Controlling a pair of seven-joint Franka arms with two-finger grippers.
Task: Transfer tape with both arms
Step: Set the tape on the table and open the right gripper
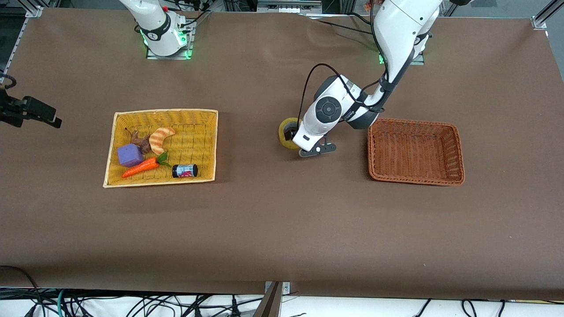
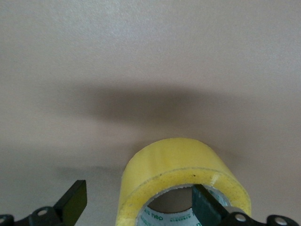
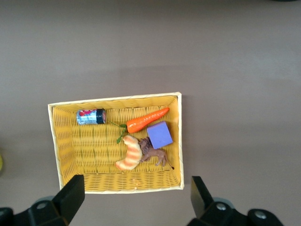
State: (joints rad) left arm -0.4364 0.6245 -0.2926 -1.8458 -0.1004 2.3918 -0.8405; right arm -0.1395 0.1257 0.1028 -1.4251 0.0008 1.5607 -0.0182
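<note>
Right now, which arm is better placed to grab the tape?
Left. The left gripper is already down at the tape between the two baskets, open, one finger inside the core. The right gripper hangs open, high over the yellow basket, far from the roll.

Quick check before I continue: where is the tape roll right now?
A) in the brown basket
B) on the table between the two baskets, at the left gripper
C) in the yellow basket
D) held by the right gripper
B: the tape sits on the table between the yellow basket and the brown basket, with one finger of the open left gripper inside its core.
</note>
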